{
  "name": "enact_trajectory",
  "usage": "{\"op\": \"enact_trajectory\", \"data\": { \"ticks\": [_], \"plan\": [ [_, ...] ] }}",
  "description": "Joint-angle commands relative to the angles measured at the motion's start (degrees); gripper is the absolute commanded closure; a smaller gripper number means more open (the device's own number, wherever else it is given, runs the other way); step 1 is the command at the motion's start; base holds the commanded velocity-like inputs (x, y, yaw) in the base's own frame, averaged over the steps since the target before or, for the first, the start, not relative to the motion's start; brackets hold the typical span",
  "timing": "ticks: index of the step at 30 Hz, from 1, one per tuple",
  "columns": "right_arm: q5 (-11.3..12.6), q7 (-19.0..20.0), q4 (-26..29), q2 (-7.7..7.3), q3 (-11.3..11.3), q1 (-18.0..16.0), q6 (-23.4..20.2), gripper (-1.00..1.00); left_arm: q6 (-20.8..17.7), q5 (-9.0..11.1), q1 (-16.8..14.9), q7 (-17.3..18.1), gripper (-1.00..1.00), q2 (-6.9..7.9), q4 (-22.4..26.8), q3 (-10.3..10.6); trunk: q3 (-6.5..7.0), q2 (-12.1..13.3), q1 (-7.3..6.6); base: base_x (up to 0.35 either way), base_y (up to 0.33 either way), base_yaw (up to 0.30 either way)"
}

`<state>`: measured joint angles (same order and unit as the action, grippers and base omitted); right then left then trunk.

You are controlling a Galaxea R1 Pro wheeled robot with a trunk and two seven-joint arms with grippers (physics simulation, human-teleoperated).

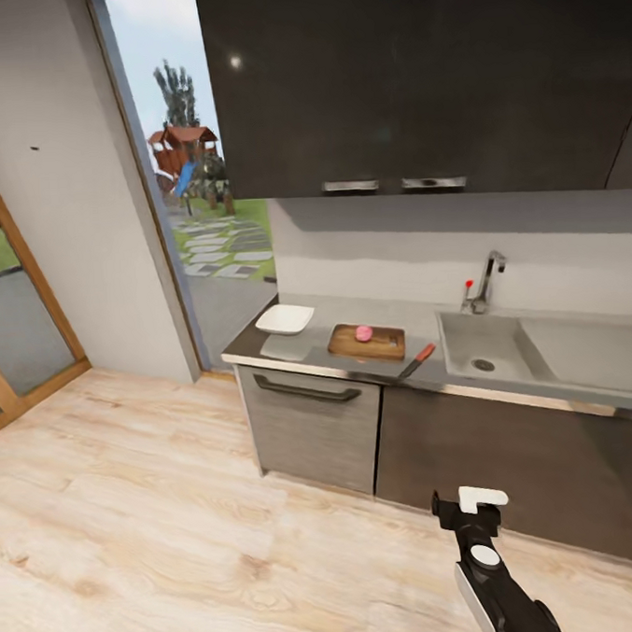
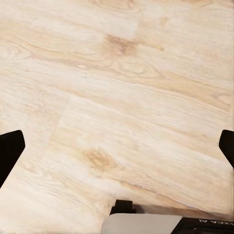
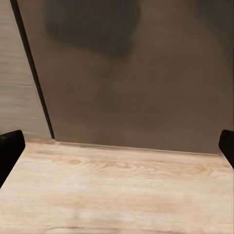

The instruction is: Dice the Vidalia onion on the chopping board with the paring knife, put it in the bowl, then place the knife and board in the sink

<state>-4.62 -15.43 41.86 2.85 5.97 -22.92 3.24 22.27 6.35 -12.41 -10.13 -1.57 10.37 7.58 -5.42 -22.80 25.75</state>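
the bowl [image 1: 284, 319] is sitting on the countertop [image 1: 394, 372] left of the chopping board [image 1: 367, 343]. the vidalia onion [image 1: 364, 333] is resting on that board, the paring knife [image 1: 417, 360] lying just right of it, then the sink [image 1: 534, 357]. the left gripper [image 2: 117, 146] and right gripper [image 3: 117, 141] are both hanging with jaws wide apart.

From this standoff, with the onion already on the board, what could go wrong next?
The paring knife lies at the countertop's front edge, blade toward the rim; a clumsy grasp could knock it to the floor. The round Vidalia onion sits loose on the chopping board and may roll when cut.
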Motion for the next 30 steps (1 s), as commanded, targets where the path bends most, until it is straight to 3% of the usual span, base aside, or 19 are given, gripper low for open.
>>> {"op": "enact_trajectory", "data": {
  "ticks": [1,13,20,30],
  "plan": [
    [-0.5,0.0,0.0,0.05,0.2,0.0,0.1,-1.0,0.2,0.6,-0.1,-0.2,-1.0,0.0,-0.1,0.5,-0.12,-0.1,0.03,0.0,-0.304,0.291],
    [-0.5,0.0,-0.1,0.05,-0.2,0.0,0.0,-1.0,0.2,0.6,-0.1,-0.2,-1.0,-0.01,-0.1,0.6,-0.12,-0.1,0.03,-0.018,-0.304,0.291],
    [-0.4,0.0,-0.1,0.04,-1.9,0.0,0.0,-1.0,0.2,0.6,-0.1,-0.2,-1.0,-0.01,-0.1,0.6,-0.12,-0.1,0.03,-0.124,-0.304,0.291],
    [-0.4,0.0,-0.2,0.03,-2.2,0.0,-0.1,-1.0,0.2,0.6,-0.1,-0.2,-1.0,-0.07,-0.1,0.7,-0.12,-0.1,0.03,-0.141,-0.304,0.291]
  ]
}}
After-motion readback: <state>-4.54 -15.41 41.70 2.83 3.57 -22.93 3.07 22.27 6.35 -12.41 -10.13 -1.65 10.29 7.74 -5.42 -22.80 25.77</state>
